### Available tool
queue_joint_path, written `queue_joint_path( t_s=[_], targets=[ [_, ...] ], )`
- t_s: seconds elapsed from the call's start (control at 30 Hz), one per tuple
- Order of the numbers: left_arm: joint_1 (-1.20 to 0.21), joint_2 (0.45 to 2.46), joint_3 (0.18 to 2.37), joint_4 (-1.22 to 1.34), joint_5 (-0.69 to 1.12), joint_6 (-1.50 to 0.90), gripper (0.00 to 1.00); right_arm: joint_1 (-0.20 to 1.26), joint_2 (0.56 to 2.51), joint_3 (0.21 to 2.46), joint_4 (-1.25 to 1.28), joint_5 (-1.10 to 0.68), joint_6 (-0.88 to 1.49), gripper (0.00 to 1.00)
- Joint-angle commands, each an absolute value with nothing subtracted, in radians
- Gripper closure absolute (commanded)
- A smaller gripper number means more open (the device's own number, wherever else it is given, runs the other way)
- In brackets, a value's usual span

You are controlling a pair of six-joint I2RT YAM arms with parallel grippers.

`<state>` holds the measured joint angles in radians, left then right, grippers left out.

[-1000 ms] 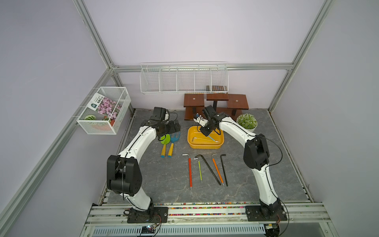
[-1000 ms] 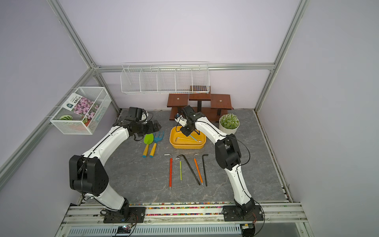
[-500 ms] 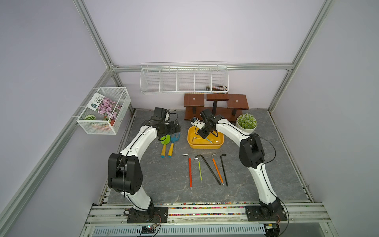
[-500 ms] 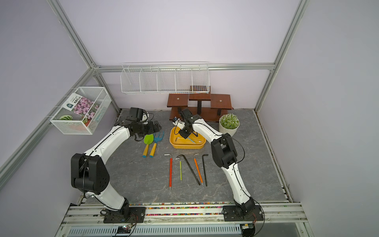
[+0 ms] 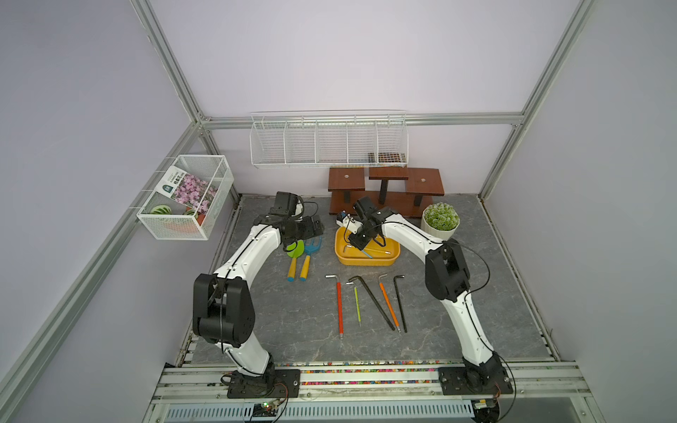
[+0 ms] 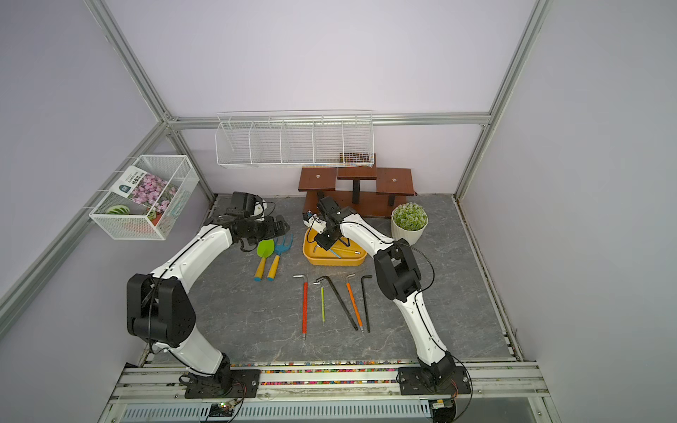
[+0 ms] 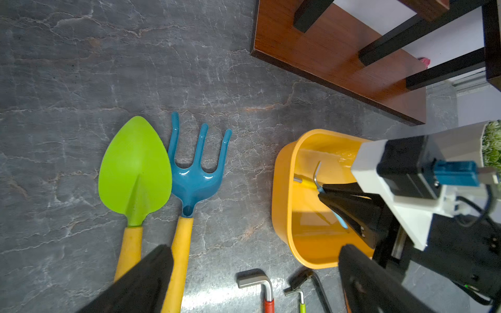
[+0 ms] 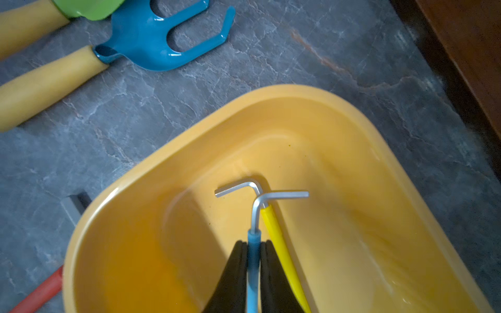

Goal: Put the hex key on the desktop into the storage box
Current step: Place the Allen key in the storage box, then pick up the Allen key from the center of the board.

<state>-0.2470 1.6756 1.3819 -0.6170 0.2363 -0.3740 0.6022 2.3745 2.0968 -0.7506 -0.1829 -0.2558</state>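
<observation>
Inside the storage box (image 8: 271,92), the right gripper (image 8: 254,244) pinches the blue-sleeved hex key (image 8: 254,216) between its black fingers. The key's bent end juts just ahead of the tips, apparently near the box floor. A yellow-sleeved hex key (image 8: 273,230) lies just beside the claw. The left gripper (image 7: 253,249) hovers spread wide over the desktop (image 7: 81,67) — five loose hex keys (image 5: 339,304) lie in front of the right claw, outside the box.

Lab test cell: aluminium frame (image 5: 458,119), plain walls (image 5: 348,55).

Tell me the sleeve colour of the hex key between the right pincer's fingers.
Blue; the hex key has a bare silver bend. Clearest in the right wrist view.
</observation>
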Motion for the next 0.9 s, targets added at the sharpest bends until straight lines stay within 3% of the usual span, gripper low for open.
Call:
queue_joint_path(
  t_s=[0.0,0.3,0.87],
  targets=[
    [-0.241,1.651,1.366,-0.592,0.254,-0.379,0.0,0.609,2.38,2.087,-0.741,-0.211,-0.229,0.76],
    [-0.241,1.621,1.345,-0.558,0.271,-0.372,0.0,0.609,2.249,1.974,-0.705,-0.16,-0.186,0.6],
    [-0.242,1.546,1.294,-0.478,0.314,-0.357,0.0,0.611,1.702,1.357,-0.523,-0.051,0.108,0.54]
  ],
)
